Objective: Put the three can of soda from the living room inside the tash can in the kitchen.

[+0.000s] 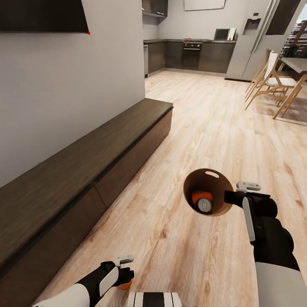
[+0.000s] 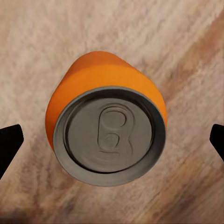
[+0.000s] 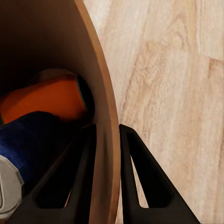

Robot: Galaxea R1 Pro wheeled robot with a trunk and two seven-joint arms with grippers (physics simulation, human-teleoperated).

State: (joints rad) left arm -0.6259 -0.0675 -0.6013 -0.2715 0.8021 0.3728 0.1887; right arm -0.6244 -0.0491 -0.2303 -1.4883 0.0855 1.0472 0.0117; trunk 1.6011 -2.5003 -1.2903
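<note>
My right gripper (image 1: 229, 197) is shut on the rim of the tash can (image 1: 213, 183), a round brown-lined bin held above the floor and tipped toward me. The right wrist view has one finger on each side of the bin wall (image 3: 100, 93). Inside lie an orange can of soda (image 1: 200, 196) (image 3: 46, 100) and a dark blue one (image 1: 204, 206) (image 3: 28, 140). Another orange can (image 1: 125, 285) (image 2: 109, 126) sits just under my left gripper (image 1: 124, 273) (image 2: 112, 142). That gripper is open, its fingertips (image 2: 10, 140) well apart on either side of the can's silver top.
A long low dark bench (image 1: 85, 162) runs along the wall at left, under the wall TV (image 1: 42, 15). Wooden floor stretches ahead to the kitchen cabinets and oven (image 1: 192, 51) and the steel fridge (image 1: 251, 38). Dining chairs (image 1: 270, 79) and a table stand at right.
</note>
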